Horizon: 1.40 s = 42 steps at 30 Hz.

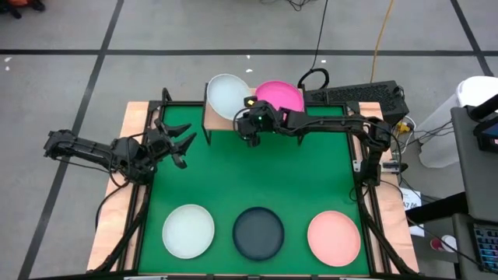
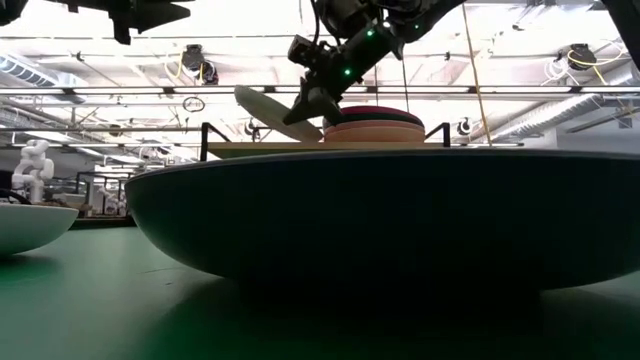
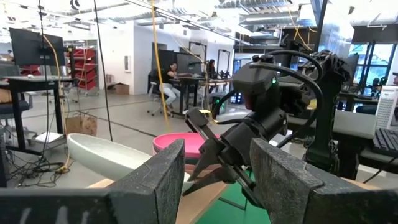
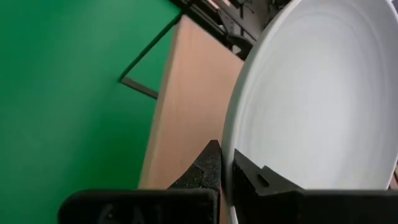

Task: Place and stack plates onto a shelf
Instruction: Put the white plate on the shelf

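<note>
My right gripper (image 1: 250,129) is shut on a white plate (image 1: 228,95) over the left half of the light-wood shelf (image 1: 208,121) at the mat's far edge. In the low view this plate (image 2: 262,108) is tilted above the shelf board (image 2: 260,149). A stack of plates topped by a magenta one (image 1: 280,95) rests on the shelf's right half. A white plate (image 1: 188,231), a dark teal plate (image 1: 259,232) and a salmon plate (image 1: 334,237) lie flat along the mat's near edge. My left gripper (image 1: 177,145) hovers open over the mat's left side. My right gripper pinches the white plate's rim (image 4: 231,134) between its two fingers, one finger (image 4: 208,165) under the plate and the other (image 4: 258,180) on its inner face. The fingers slant down from the near right. The plate is tilted, its far-left edge (image 2: 240,92) raised.
The green mat (image 1: 249,175) has black frame rails along its left and right sides. A keyboard (image 1: 354,95) and cables lie past the far right corner. People sit in the room behind the table, seen in the left wrist view.
</note>
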Tool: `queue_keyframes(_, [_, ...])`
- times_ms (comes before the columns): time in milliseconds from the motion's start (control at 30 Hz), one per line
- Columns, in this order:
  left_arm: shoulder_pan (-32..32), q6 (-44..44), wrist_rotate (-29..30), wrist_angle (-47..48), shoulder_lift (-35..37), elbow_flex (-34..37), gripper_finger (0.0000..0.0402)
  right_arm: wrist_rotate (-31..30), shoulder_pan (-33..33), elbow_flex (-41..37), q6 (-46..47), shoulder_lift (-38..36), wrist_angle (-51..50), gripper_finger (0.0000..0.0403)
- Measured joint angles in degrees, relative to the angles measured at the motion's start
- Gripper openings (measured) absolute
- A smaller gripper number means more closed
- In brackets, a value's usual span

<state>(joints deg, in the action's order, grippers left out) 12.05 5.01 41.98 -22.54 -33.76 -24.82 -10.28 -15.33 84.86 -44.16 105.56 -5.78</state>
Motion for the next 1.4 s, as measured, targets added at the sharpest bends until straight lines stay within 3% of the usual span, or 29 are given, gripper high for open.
queue_keyframes(300, [-0.02, -0.62, -0.04, 0.02, 0.00, 0.00, 0.0188, 1.52, -0.62, 0.00, 1.72, 0.02, -1.57, 0.0002])
queue_keyframes(633, [0.00, -0.86, -0.06, 0.19, 0.00, 0.00, 0.0188, 1.36, -0.72, 0.00, 2.85, 0.02, 1.72, 0.0061])
queue_keyframes(1000, [-0.01, -1.04, -0.13, 0.35, 0.00, 0.00, 0.0188, 1.31, -0.08, 0.00, 4.52, 0.02, 1.74, 0.0086])
queue_keyframes(1400, [-0.02, -0.83, -0.52, 1.41, 0.00, 0.00, 0.0188, -2.01, 2.65, -0.19, 4.22, -2.36, 1.73, 0.0169])
